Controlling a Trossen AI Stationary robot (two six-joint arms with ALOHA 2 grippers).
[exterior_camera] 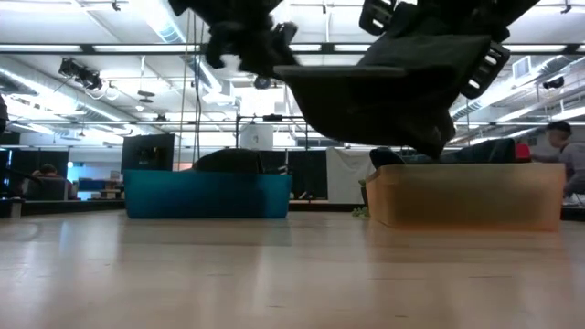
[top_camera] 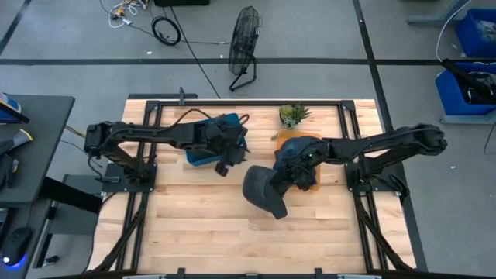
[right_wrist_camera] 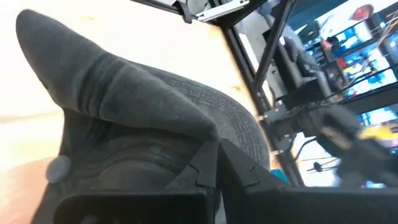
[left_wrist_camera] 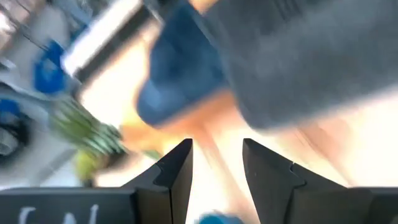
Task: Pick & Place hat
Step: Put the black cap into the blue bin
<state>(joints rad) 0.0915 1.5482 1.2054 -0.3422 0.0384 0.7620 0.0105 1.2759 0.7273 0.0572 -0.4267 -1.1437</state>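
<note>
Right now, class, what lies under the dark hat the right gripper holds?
The hat hangs from the right gripper, clear of the wooden table. Bare wood lies below it. Its rear overlaps the orange bin, hiding part of the bin's inside.

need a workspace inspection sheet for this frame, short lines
Surface: wooden table, bare in front.
Job's things: dark hat held off the table; blue bin and orange bin at the back.
Clutter: small potted plant.
Grippers: right gripper shut on hat; left gripper open, empty, near the blue bin.
Cables: black cable over the blue bin; floor cables beyond.
Surroundings: floor fan; people in background.
</note>
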